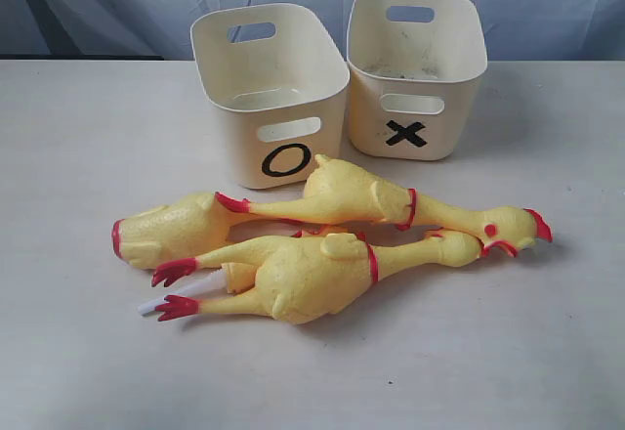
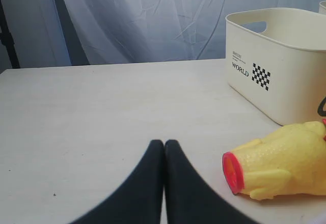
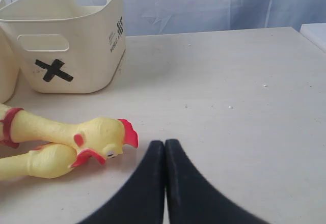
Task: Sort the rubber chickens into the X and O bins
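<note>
Three rubber chickens lie close together in front of the bins. A headless piece (image 1: 171, 230) is on the left, its red-rimmed open end (image 2: 232, 172) facing my left gripper (image 2: 164, 143). That gripper is shut with nothing in it, a short way from the piece. A whole chicken (image 1: 376, 198) stretches right to its red-combed head (image 3: 104, 135). A second long-necked chicken (image 1: 303, 276) lies in front of it. My right gripper (image 3: 165, 142) is shut, empty, well short of that head. The O bin (image 1: 269, 98) and X bin (image 1: 415, 73) stand behind, both apparently empty. Neither gripper shows in the exterior view.
A short white tube (image 1: 181, 293) lies by the front chicken's red feet. The white table (image 1: 508, 352) carries everything, with a pale curtain behind it. The two bins stand side by side, almost touching.
</note>
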